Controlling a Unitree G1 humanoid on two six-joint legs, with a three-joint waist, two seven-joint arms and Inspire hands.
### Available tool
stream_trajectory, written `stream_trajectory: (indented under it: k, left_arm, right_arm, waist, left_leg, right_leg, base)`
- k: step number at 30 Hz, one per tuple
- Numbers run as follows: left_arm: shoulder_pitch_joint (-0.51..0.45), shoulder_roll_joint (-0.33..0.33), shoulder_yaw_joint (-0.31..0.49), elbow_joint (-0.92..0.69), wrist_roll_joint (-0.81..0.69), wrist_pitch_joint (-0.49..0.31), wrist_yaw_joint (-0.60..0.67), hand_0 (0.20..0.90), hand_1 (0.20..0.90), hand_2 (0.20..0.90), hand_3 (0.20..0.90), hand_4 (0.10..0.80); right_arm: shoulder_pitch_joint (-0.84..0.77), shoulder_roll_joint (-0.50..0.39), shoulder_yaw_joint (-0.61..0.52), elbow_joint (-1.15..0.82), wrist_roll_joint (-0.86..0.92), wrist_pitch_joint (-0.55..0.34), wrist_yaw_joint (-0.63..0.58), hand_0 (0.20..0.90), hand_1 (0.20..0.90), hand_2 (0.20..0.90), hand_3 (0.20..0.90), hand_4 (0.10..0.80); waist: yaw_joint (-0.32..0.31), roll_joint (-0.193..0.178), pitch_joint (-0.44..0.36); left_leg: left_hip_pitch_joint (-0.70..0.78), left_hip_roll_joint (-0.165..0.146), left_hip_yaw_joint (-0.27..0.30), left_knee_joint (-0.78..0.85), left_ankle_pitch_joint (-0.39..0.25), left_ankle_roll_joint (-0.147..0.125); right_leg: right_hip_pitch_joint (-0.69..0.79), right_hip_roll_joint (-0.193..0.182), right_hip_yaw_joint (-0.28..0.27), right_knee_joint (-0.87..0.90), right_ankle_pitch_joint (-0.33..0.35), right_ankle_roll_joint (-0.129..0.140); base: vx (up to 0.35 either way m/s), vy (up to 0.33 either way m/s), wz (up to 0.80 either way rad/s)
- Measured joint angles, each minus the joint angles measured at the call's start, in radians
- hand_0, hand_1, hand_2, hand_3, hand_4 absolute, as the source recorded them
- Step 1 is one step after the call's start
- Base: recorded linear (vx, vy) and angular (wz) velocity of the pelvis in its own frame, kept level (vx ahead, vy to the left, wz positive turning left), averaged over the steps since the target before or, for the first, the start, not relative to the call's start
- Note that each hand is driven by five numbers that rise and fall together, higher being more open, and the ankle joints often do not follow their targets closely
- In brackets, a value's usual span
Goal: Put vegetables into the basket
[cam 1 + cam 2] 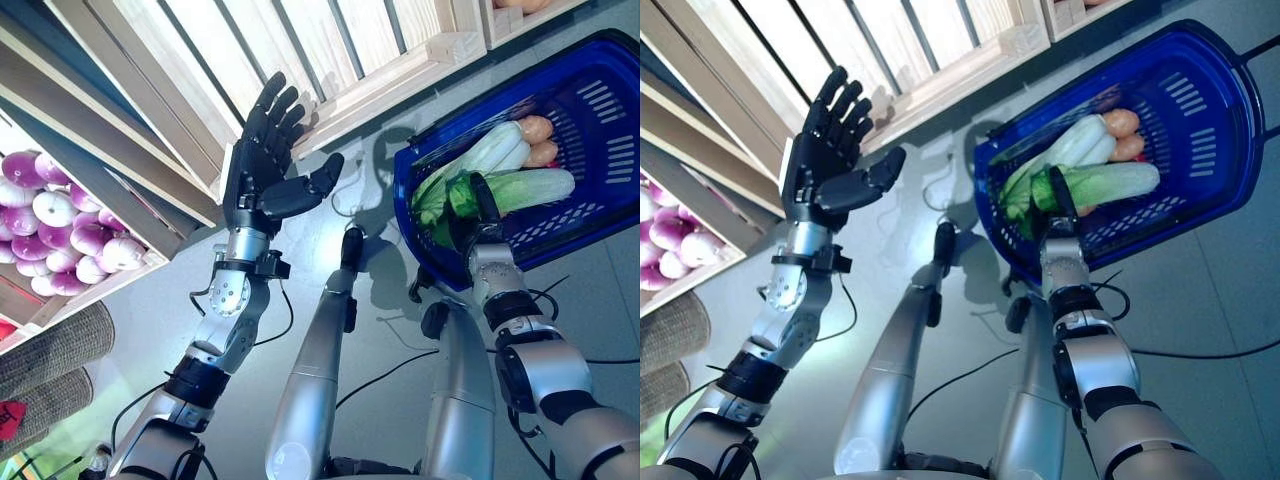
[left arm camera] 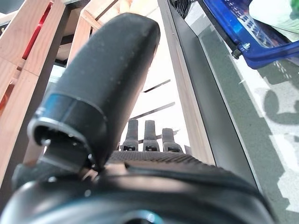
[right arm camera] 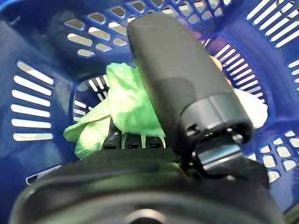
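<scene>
The blue plastic basket (image 1: 612, 110) stands on the grey floor at the right. In it lie long white-and-green leafy vegetables (image 1: 500, 150) and orange rounded ones (image 1: 537, 128). My right hand (image 1: 482, 212) is at the basket's near rim, over the green leaf ends, with its fingers partly curled. In the right wrist view its thumb (image 3: 182, 79) points into the basket and green leaf (image 3: 126, 107) lies over its fingers. My left hand (image 1: 262, 160) is raised, open and empty, fingers spread, in front of the wooden stand (image 1: 380, 60). It also shows in the left wrist view (image 2: 103, 79).
The wooden stand's slatted shelves run across the top and down the left side. A light wooden crate (image 1: 120, 270) sits at the left, with woven baskets (image 1: 50, 350) below it. Grey floor (image 1: 370, 210) lies between the stand and the basket.
</scene>
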Motion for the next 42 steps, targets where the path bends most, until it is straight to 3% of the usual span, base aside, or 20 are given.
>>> stream_trajectory:
  k: [12,19,26,31,33,36,38,42]
  left_arm:
    - [0.005,0.017,-0.004,0.0,-0.001,0.035,-0.043,0.9,0.9,0.9,0.9,0.8]
    - [0.053,0.037,-0.007,-0.006,-0.023,0.059,-0.088,0.9,0.9,0.9,0.9,0.8]
    - [0.23,0.04,-0.003,-0.015,-0.017,0.113,-0.162,0.9,0.9,0.9,0.9,0.8]
    - [0.299,0.038,-0.006,0.004,0.092,0.171,-0.252,0.9,0.9,0.9,0.9,0.8]
    - [0.31,0.042,-0.005,0.05,0.143,0.182,-0.274,0.9,0.9,0.9,0.9,0.8]
    - [0.348,0.045,-0.02,0.225,0.228,0.229,-0.31,0.9,0.9,0.9,0.9,0.8]
    - [0.383,0.045,-0.025,0.328,0.28,0.237,-0.326,0.9,0.9,0.9,0.9,0.8]
    - [0.445,0.028,-0.056,0.447,0.345,0.248,-0.334,0.9,0.9,0.9,0.9,0.8]
  right_arm:
    - [0.005,0.01,0.002,-0.003,0.039,-0.074,-0.086,0.9,0.9,0.9,0.9,0.8]
    - [0.151,0.028,0.019,-0.159,0.007,-0.105,-0.096,0.9,0.9,0.9,0.9,0.8]
    - [0.545,0.094,0.151,-0.463,-0.459,-0.112,-0.221,0.9,0.9,0.9,0.9,0.8]
    - [0.747,0.053,0.166,-0.492,-0.862,0.027,-0.245,0.9,0.9,0.9,0.9,0.8]
    - [0.789,0.028,0.167,-0.486,-0.991,0.085,-0.214,0.9,0.9,0.9,0.9,0.8]
    - [0.849,-0.026,0.206,-0.413,-1.214,0.156,-0.079,0.9,0.9,0.9,0.9,0.8]
    - [0.88,-0.028,0.206,-0.347,-1.306,0.166,0.014,0.9,0.9,0.9,0.9,0.8]
    - [0.92,-0.026,0.204,-0.176,-1.376,0.167,0.09,0.9,0.9,0.9,0.9,0.8]
  waist:
    - [0.0,0.001,-0.001]
    - [-0.01,0.0,-0.001]
    - [-0.049,-0.023,-0.026]
    - [-0.073,-0.037,-0.044]
    - [-0.092,-0.038,-0.057]
    - [-0.127,-0.049,-0.177]
    - [-0.148,-0.063,-0.226]
    - [-0.151,-0.066,-0.305]
  left_leg:
    - [0.186,0.008,0.0,-0.114,0.023,0.001]
    - [0.45,0.025,0.007,-0.297,0.065,0.008]
    - [0.718,0.038,0.034,-0.454,0.071,0.018]
    - [0.842,0.043,0.059,-0.539,0.075,0.019]
    - [0.888,0.044,0.066,-0.562,0.073,0.021]
    - [0.916,0.046,0.088,-0.583,0.06,0.021]
    - [0.961,0.049,0.095,-0.583,0.043,0.01]
    - [1.004,0.06,0.118,-0.583,0.019,0.006]
  right_leg:
    - [0.186,0.029,-0.003,-0.123,0.033,0.015]
    - [0.443,0.058,-0.008,-0.294,0.078,0.035]
    - [0.705,0.086,-0.001,-0.474,0.103,0.058]
    - [0.844,0.108,0.004,-0.607,0.141,0.072]
    - [0.888,0.111,0.014,-0.634,0.144,0.075]
    - [0.919,0.119,0.027,-0.684,0.15,0.08]
    - [0.975,0.124,0.034,-0.721,0.152,0.08]
    - [1.022,0.137,0.05,-0.752,0.153,0.076]
  base:
    - [-0.019,-0.021,-0.05]
    - [0.009,0.008,-0.08]
    - [0.113,0.046,-0.1]
    - [0.154,0.056,-0.13]
    - [0.114,0.055,-0.16]
    - [0.124,0.053,-0.2]
    - [0.137,0.035,-0.19]
    - [0.101,0.024,-0.16]
